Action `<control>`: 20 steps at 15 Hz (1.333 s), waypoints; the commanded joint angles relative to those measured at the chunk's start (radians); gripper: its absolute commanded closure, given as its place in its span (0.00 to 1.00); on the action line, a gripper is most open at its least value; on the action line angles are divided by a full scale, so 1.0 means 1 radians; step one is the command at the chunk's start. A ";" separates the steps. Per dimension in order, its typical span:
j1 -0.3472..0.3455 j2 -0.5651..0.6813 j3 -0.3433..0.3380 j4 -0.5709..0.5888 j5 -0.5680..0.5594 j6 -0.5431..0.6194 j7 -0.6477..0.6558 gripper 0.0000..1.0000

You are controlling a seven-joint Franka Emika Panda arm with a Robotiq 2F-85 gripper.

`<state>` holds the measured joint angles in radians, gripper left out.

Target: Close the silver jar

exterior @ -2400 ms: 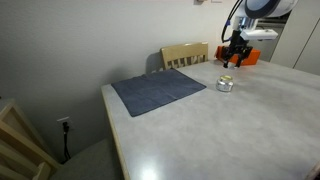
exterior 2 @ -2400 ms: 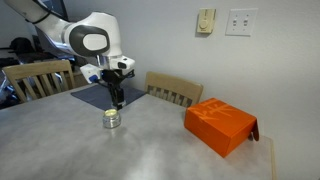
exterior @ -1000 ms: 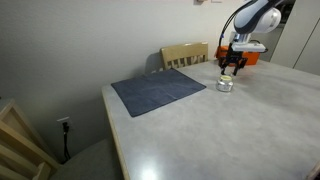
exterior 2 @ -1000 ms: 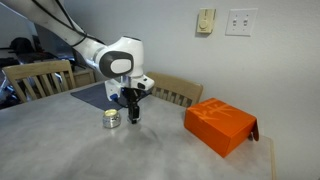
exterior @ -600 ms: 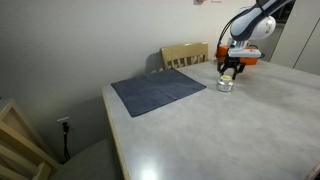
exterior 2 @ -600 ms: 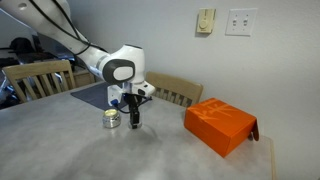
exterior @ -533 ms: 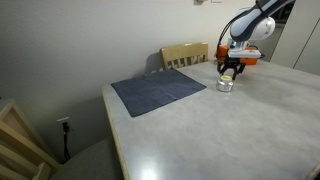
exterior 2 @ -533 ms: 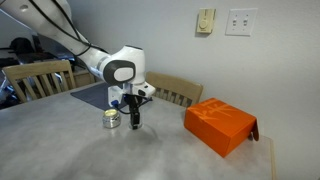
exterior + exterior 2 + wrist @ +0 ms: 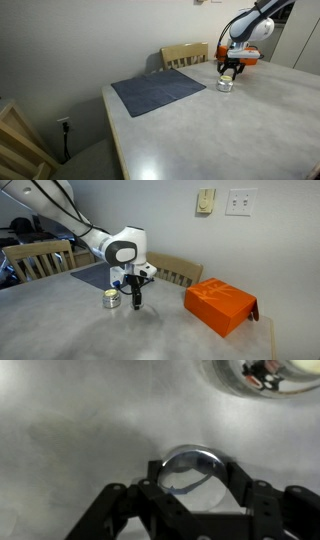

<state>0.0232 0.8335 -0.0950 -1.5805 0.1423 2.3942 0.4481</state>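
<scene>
Finds the silver jar point(image 9: 265, 374) uncovered, end effector point(image 9: 192, 483) closed on its lid point(image 9: 196, 464) just above the tabletop point(image 9: 70, 430); judges capping entirely outstanding.

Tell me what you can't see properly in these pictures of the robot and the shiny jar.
Silver jar: the wrist view's top edge cuts it off, and its inside is blurred.
Shiny round disc: the wrist view shows it between the fingers, not whether they touch it.
Gripper: too small in both exterior views to tell open from shut.
</scene>
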 commanded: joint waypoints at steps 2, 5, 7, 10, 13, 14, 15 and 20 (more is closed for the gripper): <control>-0.004 0.024 -0.006 0.029 0.008 -0.004 0.004 0.07; -0.007 0.031 -0.004 0.034 0.011 -0.005 0.002 0.00; -0.006 0.024 -0.003 0.023 0.011 0.001 -0.001 0.00; 0.014 -0.012 -0.019 -0.021 0.000 0.036 0.022 0.00; 0.026 -0.078 -0.029 -0.105 0.003 0.114 0.045 0.00; 0.033 -0.099 -0.036 -0.133 0.003 0.142 0.061 0.00; 0.042 -0.129 -0.045 -0.176 0.006 0.175 0.084 0.00; 0.020 -0.278 0.006 -0.332 0.042 0.129 0.043 0.00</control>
<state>0.0608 0.6763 -0.1256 -1.7748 0.1462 2.5431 0.5462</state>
